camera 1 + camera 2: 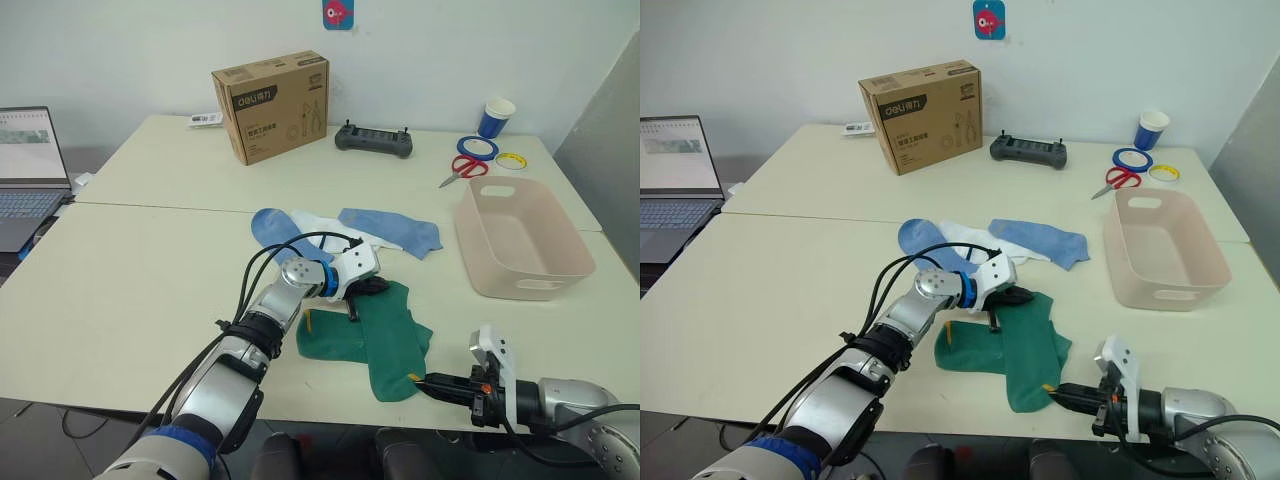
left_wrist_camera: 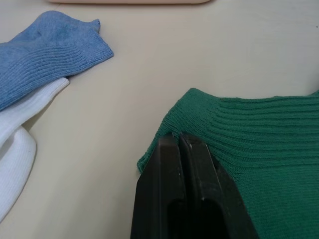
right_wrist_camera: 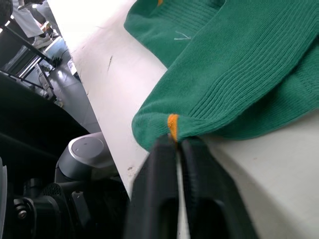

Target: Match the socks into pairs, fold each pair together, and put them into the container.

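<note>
Near the worktop's (image 1: 150, 260) front edge, my left end effector (image 1: 352, 303) and right end effector (image 1: 425, 382) each pinch a green sock (image 1: 385, 335); I'd lift evenly, aligning cuff to toe before folding.

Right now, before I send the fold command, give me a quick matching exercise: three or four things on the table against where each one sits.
Things:
1. green socks
2. blue socks
3. container
4. scissors

Places:
A. far side, beside the tape rolls
B. pinched at opposite ends by left gripper and right gripper
C. robot's right, nothing inside
D. mid-table, flanking white socks

Pairs: 1-B, 2-D, 3-C, 4-A
</note>
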